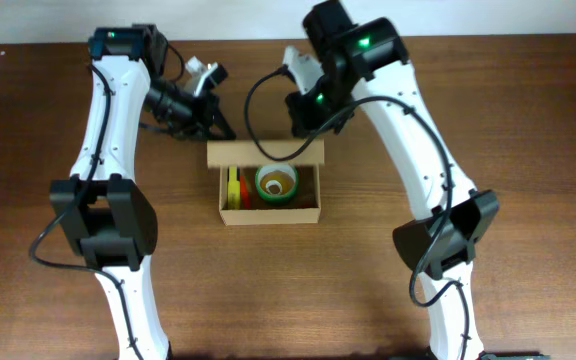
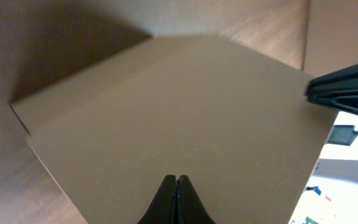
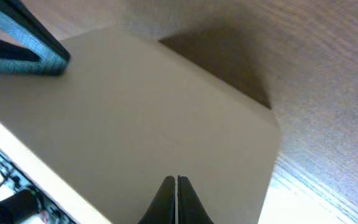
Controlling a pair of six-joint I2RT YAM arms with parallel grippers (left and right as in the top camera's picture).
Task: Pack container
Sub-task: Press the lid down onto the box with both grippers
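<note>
The tan cardboard container (image 1: 268, 214) sits open at the table's middle. Inside lie a green tape roll (image 1: 277, 182) and yellow and red items (image 1: 236, 188). Its hinged flap lid (image 1: 265, 152) stands at the back edge. My left gripper (image 1: 220, 128) is shut, its tips against the flap's back left. My right gripper (image 1: 303, 125) is shut, its tips against the flap's back right. The flap fills the left wrist view (image 2: 166, 112), where my closed fingers (image 2: 176, 180) touch it. It also fills the right wrist view (image 3: 148, 106), with my closed fingers (image 3: 176, 180) on it.
The brown wooden table (image 1: 488, 120) surrounds the box. The right arm's finger (image 2: 347, 90) shows at the flap's edge in the left wrist view. The left arm's finger (image 3: 23, 46) shows at the top left of the right wrist view.
</note>
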